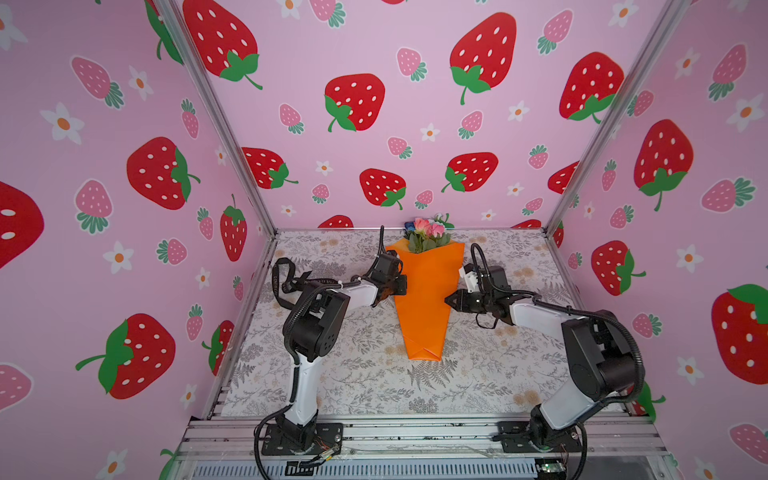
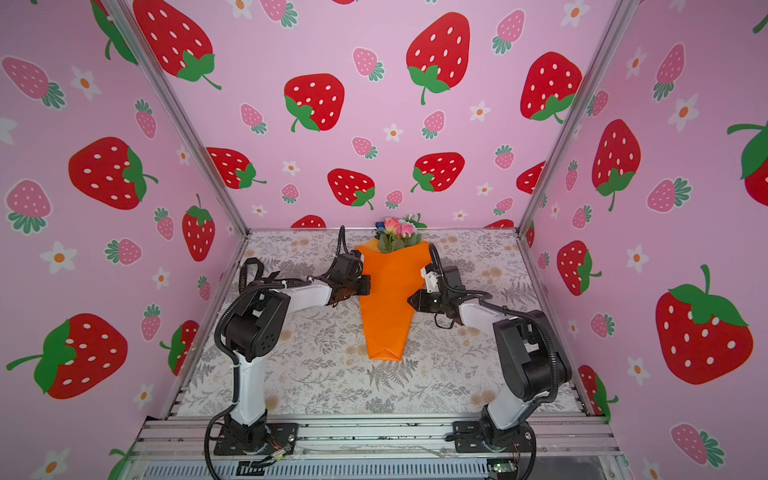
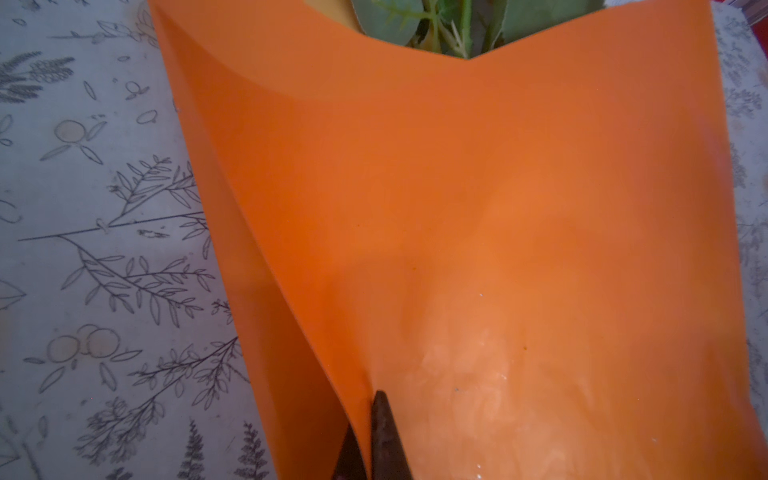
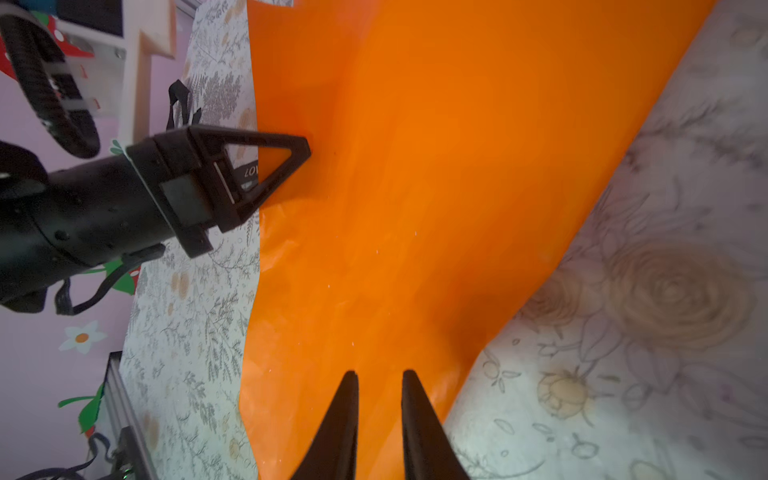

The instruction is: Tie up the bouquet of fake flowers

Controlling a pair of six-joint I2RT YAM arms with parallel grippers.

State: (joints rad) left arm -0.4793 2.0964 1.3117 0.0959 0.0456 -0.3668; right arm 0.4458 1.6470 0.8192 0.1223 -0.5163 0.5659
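bouquet of fake flowers [image 1: 428,235] in orange paper [image 1: 424,299]; left claw [image 3: 369,419] pinches paper, right claw [image 4: 380,374] spread.

Orange paper [image 3: 457,208] round the bouquet of fake flowers [image 1: 428,232]: smooth, faint sheen, one scuffed whitish patch near the left gripper [image 3: 365,415]. Leaves matt, cloth or plastic, cannot tell. Fingers of left gripper and right gripper [image 4: 380,374]: matt black plastic. Counter [image 1: 374,374]: matt printed sheet, grey botanical pattern. Walls [image 1: 374,62]: matt print. Front rails [image 1: 415,432]: grooved bare aluminium. Ribbon [image 1: 276,279]: black woven cloth. Arm shells [image 1: 305,386]: smooth white plastic.
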